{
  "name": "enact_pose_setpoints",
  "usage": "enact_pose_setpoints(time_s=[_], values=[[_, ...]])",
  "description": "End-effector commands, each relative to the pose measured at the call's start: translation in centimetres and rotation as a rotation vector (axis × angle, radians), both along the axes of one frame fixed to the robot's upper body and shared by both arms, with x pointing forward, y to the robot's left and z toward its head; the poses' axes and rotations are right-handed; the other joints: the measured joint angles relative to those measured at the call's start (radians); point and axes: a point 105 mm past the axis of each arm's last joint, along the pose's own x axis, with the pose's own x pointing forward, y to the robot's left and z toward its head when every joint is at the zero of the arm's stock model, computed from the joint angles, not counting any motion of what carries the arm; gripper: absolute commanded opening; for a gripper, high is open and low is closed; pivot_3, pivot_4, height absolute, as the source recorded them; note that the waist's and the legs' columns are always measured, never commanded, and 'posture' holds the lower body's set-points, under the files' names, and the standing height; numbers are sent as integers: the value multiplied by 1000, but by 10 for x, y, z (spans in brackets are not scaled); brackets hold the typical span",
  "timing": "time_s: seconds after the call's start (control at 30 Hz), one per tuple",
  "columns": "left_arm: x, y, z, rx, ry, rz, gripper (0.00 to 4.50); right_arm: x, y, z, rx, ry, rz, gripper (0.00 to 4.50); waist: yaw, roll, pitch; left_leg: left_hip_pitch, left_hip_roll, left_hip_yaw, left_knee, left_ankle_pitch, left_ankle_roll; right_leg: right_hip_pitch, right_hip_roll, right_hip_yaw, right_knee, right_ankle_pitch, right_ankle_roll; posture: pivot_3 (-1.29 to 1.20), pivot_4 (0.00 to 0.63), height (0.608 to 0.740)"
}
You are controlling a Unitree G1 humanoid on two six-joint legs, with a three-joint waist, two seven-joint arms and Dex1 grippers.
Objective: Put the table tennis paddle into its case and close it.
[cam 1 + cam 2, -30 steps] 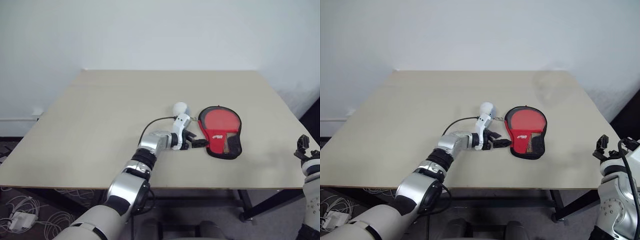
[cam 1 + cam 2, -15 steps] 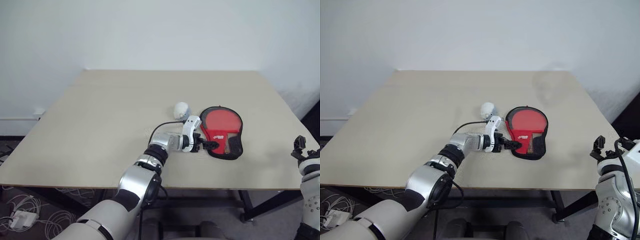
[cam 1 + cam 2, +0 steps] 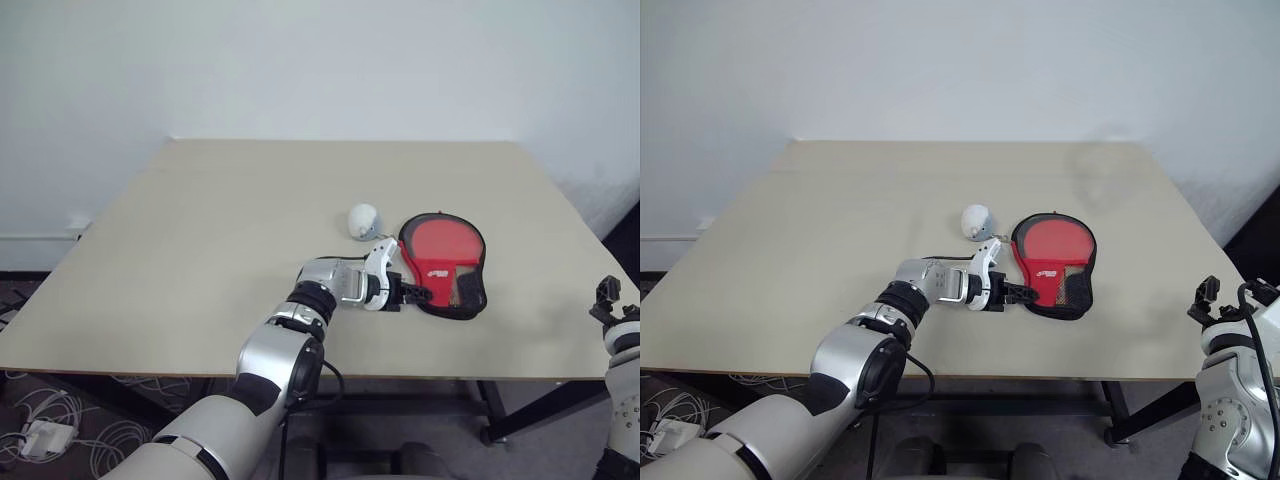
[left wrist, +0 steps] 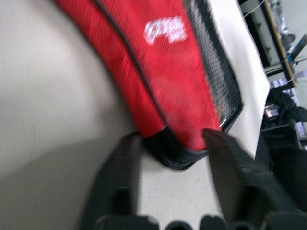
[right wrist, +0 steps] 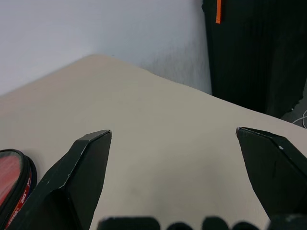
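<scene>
Farthest left of the things on the tabletop (image 3: pixel 200 250) is the small white charm (image 3: pixel 362 220), chained to the case and lying just beyond the left arm's wrist and just left of the case; it plays no part in the job.

Next comes the left tool (image 3: pixel 412 294), reaching in from the left, low over the surface and pointing right. Its wrist view shows the two black fingers (image 4: pixel 120 177) set narrowly on either side of the case's near-left corner, where the black rim and mesh meet the red fabric. Whether the fingers press the fabric or merely bracket it I cannot tell. The hold makes sense as a pinch on the rim (probably the seam or zip end), which is where the closing has to begin.

Right of that lies the case (image 3: pixel 445 262), flat on the tabletop near the front-right part, its round end toward the far side and its narrow end toward the near edge. The table tennis paddle (image 3: pixel 440 245) appears to sit inside it: red rubber shows through the clear face, with the red logo patch below. So insertion looks done, and closing is what remains.

Farthest right, over the tabletop's near-right corner and well apart from the case, the right tool (image 5: pixel 182 182) hangs with its fingers spread wide, gripping nothing, seemingly kept clear while the left works.
</scene>
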Motion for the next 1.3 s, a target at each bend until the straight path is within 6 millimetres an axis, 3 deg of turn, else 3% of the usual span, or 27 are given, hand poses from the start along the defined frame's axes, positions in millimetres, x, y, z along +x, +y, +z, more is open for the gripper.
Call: enact_pose_setpoints(time_s=[0.03, 0.1, 0.33, 0.5, 0.77, 0.93, 1.3], values=[[-20, -36, 1, -35, 28, -39, 469, -4, -4, 10, -10, -36, -22, 4500, 0, 0, 0, 0, 0, 0, 0, 0, 0, 0, 0, 0, 0, 0, 0, 0, 0, 728], [-18, -35, 3, -45, 47, -23, 39, -5, -5, 9, -7, -34, -25, 4500, 0, 0, 0, 0, 0, 0, 0, 0, 0, 0, 0, 0, 0, 0, 0, 0, 0, 728], [-22, -26, 18, -97, 116, -83, 39, -5, -2, 7, -7, -27, -24, 4500, 0, 0, 0, 0, 0, 0, 0, 0, 0, -1, 0, 0, 0, 0, 0, 0, 0, 728], [-30, -8, 33, -123, 184, -162, 39, -4, 2, 7, -15, -20, -13, 4500, -1, 0, 0, 0, 0, 0, -1, 0, 0, -1, 0, 0, 0, 0, 0, 0, 0, 728], [-67, 23, 47, -74, 250, -360, 39, -3, 6, 6, -19, -6, -1, 4500, -4, 2, 0, 0, 0, 0, -2, 0, 0, -1, 0, 1, 1, 0, 0, 0, 0, 728], [-97, 29, 35, -16, 255, -509, 39, 2, 9, 1, -16, 12, 19, 4500, 0, 2, 0, 0, 0, 0, -1, 0, 0, -1, 0, 1, 1, 0, 0, 0, 0, 728], [-114, 26, 32, -16, 228, -552, 39, 11, 16, -2, -18, 37, 54, 4500, 0, 2, 0, 0, 0, 0, -1, 0, 0, -1, 0, 1, 1, 0, -1, 0, 0, 728]])
